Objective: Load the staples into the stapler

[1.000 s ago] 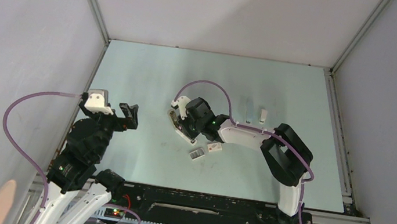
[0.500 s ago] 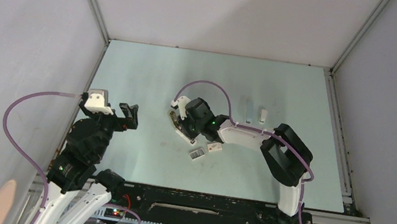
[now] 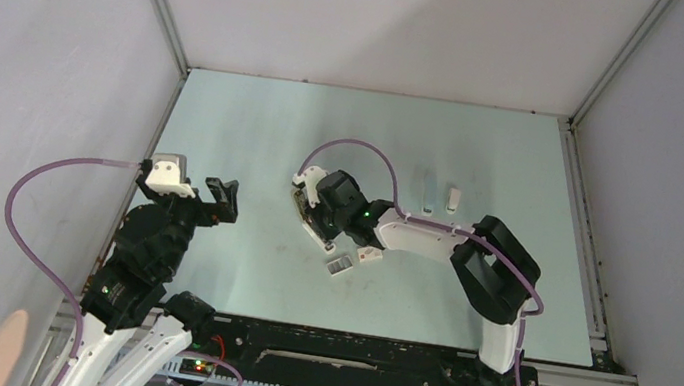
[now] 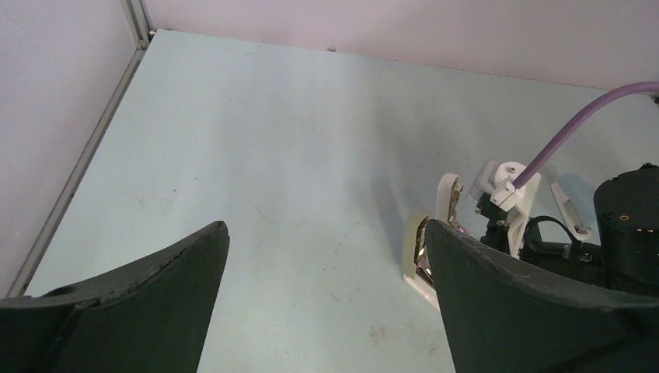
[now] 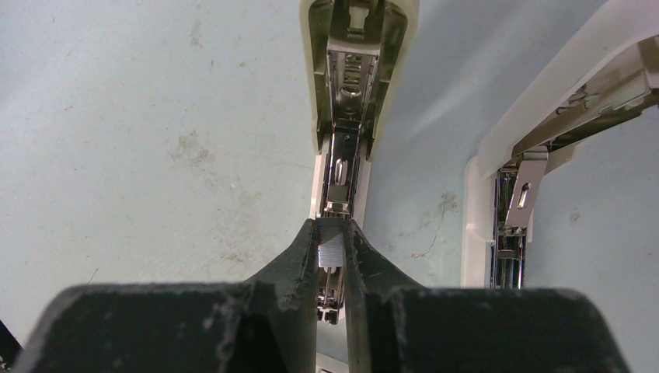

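Right gripper (image 5: 332,237): closed to a narrow gap, pinching a short silvery strip of staples (image 5: 330,252) at the lower end of the stapler (image 5: 353,101) channel.
Stapler: lies hinged open at the centre of the table (image 3: 254,140). Its metal channel runs up the middle of the right wrist frame, and its cream top half is raised at the top; a second open stapler is at the right.
Left gripper (image 4: 326,233): jaws wide and holding nothing, at the left of the top view, well apart from the stapler.
Change: in the top view the right gripper has crept slightly over the stapler. The left arm, tray (image 3: 339,265) and small white box (image 3: 370,255) have not moved.
Tray: just below the stapler, with the white box just beside it on the right.
Right wrist only: shows the pinched strip and the channel, which the arm hides from above.
Left wrist only: shows the two open staplers from the side at the right of the frame.
Top view only: shows a small white piece (image 3: 454,200) to the upper right of the right gripper.
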